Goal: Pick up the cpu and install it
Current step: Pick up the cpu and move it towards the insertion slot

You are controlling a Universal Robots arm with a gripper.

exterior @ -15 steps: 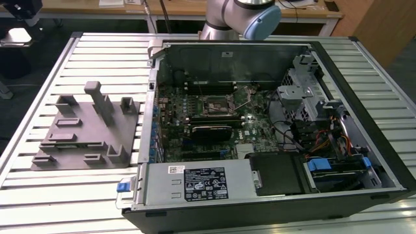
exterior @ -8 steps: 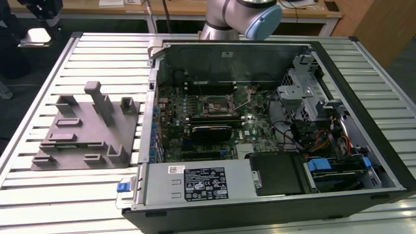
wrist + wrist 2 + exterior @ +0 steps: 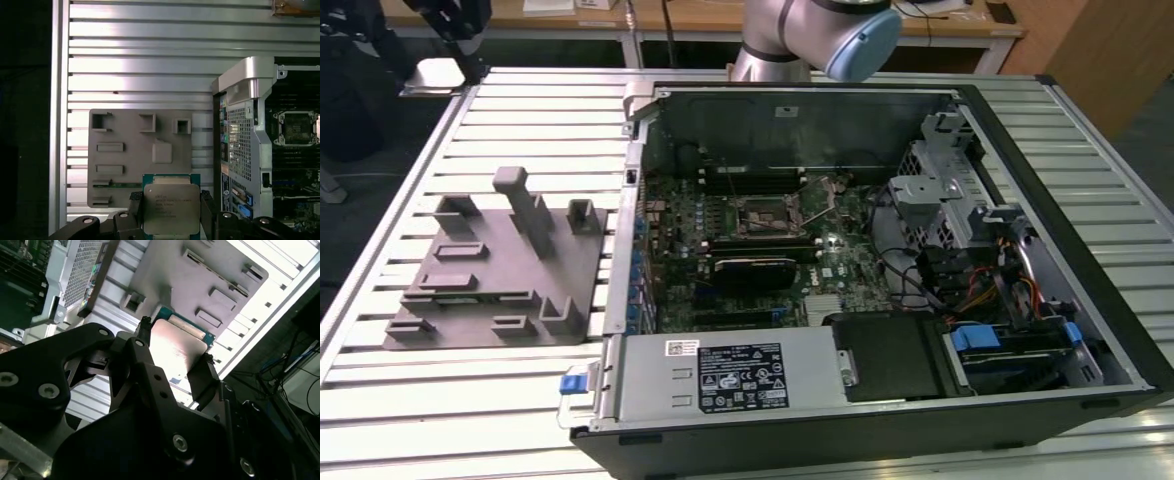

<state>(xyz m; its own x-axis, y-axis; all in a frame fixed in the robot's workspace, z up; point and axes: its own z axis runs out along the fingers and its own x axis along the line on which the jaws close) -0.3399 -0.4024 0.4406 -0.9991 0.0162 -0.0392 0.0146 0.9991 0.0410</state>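
Note:
The cpu (image 3: 170, 207), a flat square chip with a shiny silver top on a green rim, sits between my gripper's (image 3: 171, 209) two black fingers (image 3: 136, 204). In the second wrist view the cpu (image 3: 177, 347) shines brightly and the gripper (image 3: 172, 354) is shut on its opposite edges. It hangs high above the table, over the edge of the grey fixture block (image 3: 140, 150). The motherboard socket (image 3: 296, 127) lies inside the open computer case (image 3: 247, 100), off to one side of the chip. In the exterior view the socket (image 3: 761, 215) is near the board's middle.
The grey fixture block (image 3: 494, 270) with upright posts lies on the ribbed metal table (image 3: 520, 110) at the exterior view's left. The open case (image 3: 1067, 300) holds a power supply (image 3: 720, 375), drive bays and cables. My arm (image 3: 814, 40) shows at the far edge.

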